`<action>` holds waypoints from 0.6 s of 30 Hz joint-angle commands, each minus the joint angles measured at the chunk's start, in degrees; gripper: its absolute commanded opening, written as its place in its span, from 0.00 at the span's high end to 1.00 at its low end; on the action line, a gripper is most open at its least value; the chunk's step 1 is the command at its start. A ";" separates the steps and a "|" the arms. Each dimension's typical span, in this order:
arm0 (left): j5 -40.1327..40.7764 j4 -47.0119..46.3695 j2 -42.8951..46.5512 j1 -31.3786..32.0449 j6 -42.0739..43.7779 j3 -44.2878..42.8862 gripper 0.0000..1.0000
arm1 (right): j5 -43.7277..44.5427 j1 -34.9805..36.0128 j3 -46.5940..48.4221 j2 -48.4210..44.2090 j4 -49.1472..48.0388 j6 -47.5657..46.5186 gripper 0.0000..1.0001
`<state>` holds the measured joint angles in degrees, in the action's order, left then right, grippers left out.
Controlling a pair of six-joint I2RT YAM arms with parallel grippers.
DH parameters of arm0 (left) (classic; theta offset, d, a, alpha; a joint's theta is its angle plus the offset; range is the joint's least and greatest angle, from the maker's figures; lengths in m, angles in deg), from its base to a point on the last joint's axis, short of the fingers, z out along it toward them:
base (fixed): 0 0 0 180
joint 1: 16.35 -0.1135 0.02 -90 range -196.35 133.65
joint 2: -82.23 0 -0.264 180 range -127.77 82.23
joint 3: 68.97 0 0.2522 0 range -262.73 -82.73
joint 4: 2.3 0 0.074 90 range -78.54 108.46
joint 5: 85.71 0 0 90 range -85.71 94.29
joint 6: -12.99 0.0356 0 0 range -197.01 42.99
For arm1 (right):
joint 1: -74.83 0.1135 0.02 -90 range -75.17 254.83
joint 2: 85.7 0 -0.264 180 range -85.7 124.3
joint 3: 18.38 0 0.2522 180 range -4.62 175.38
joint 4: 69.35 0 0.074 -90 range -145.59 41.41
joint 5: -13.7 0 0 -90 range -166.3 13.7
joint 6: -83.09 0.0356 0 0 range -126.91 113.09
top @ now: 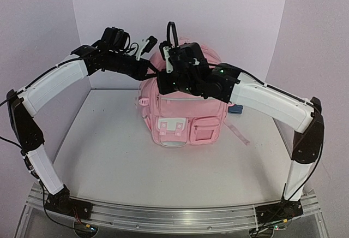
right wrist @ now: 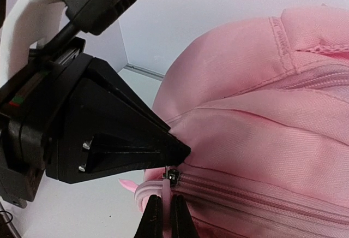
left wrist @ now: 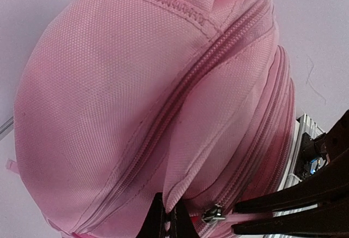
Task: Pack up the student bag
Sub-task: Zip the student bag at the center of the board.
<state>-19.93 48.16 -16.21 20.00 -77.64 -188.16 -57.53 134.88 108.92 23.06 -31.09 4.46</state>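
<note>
Pale walls (top: 180, 9) on three sides, white table (top: 109, 156), alu rail (top: 174, 213) along near edge w/ both arm bases on it.

L gripper (left wrist: 166, 217): jaws pressed together, pinching a fold of pink fabric at top of the student bag (top: 180, 123), just beside a zip line.

R gripper (right wrist: 164, 212): jaws closed on the pink zip pull (right wrist: 165, 186), tips right under the small metal slider (left wrist: 214, 214). Zip teeth running away from slider look closed.

The two grippers' tips sit v. close together, L just above R in the R wrist view; can't tell if they touch.

Bag stands upright at centre-back of table, front facing the arms. White-flapped pocket (top: 170, 124) low on front L, zip pocket (top: 204, 130) beside it. Both arms arch in from the sides and meet over the bag's top.

Thin pink strap (top: 240, 134) trails on table at bag's R side. Small blue item (top: 235, 108) partly hidden behind bag on that side; can't ID.
</note>
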 commanded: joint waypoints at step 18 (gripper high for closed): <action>-13.94 -6.04 4.71 -5.64 -1.99 -0.35 1.00 | -3.79 6.58 -6.65 8.61 -2.61 -0.42 1.00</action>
<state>-28.62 48.96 -16.10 15.53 -78.78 -187.57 -56.62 137.76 106.08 29.03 -37.00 4.47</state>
